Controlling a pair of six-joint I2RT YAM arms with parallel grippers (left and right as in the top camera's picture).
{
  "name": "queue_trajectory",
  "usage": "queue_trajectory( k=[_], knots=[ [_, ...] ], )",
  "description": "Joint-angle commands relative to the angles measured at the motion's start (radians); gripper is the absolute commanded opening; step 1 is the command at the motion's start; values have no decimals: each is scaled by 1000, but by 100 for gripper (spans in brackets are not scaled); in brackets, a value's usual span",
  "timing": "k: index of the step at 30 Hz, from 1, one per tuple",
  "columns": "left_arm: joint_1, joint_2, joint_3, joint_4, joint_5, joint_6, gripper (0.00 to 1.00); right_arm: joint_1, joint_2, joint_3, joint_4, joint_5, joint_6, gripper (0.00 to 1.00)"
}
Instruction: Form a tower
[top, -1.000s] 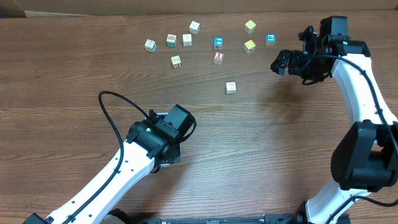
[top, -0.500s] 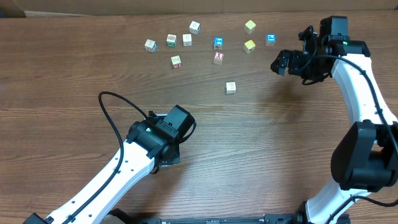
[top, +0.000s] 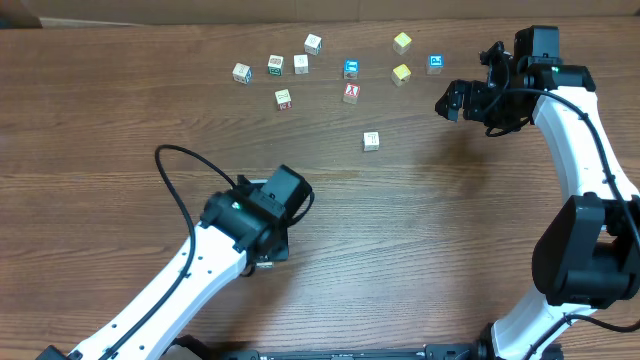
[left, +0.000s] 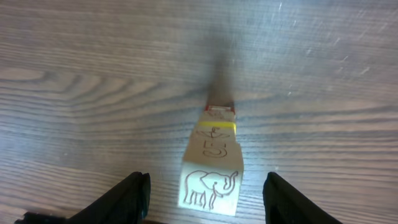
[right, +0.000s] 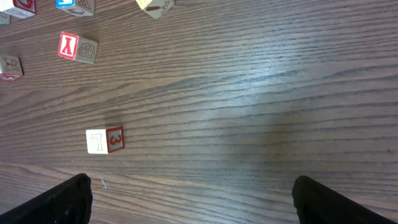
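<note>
The tower (left: 211, 180) stands on the wooden table, seen from above in the left wrist view: a one-cube-wide column whose top face shows an elephant, with a yellow-edged cube and a red-edged cube below. My left gripper (left: 205, 194) is open, its black fingers (left: 130, 196) on either side of the top cube with a gap on each side. From overhead, my left gripper (top: 268, 252) covers the tower. My right gripper (top: 452, 100) hovers open at the far right, with nothing between its fingers (right: 62, 199).
Several loose cubes lie scattered along the far side of the table, among them a blue-faced cube (top: 351, 69), two yellow cubes (top: 401, 74) and a red-faced cube (top: 351, 93). A white and red cube (top: 371, 141) (right: 104, 140) lies alone nearer the middle.
My left gripper's jaws have spread apart, letting go of the tower's top cube. The right arm has not moved.
</note>
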Motion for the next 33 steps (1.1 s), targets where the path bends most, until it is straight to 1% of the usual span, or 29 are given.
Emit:
queue_trajectory(
  k=[1,4,7,10,12,17,20,24,33],
  knots=[
    [49,0,128,-52,-6,17,55,0,-27,21,5,-1,3,100],
    [104,0,177,-117,-6,26,54,0,-27,21,5,-1,3,100],
    [166,0,180,-173,-6,27,46,0,-27,21,5,-1,3,100],
    [243,0,179,-223,-6,42,25,0,-27,21,5,-1,3,100],
    [282,0,170,-240,-6,54,4,0,-27,21,5,-1,3,100],
    [319,0,86,-226,71,77,4,0,-27,21,5,-1,3,100],
    [320,0,-4,-177,93,79,4,0,-27,21,5,-1,3,100],
    [328,0,-100,-94,188,78,4,0,-27,21,5,-1,3,100],
    [384,0,-199,31,250,76,4,0,-27,21,5,-1,3,100]
  ],
)
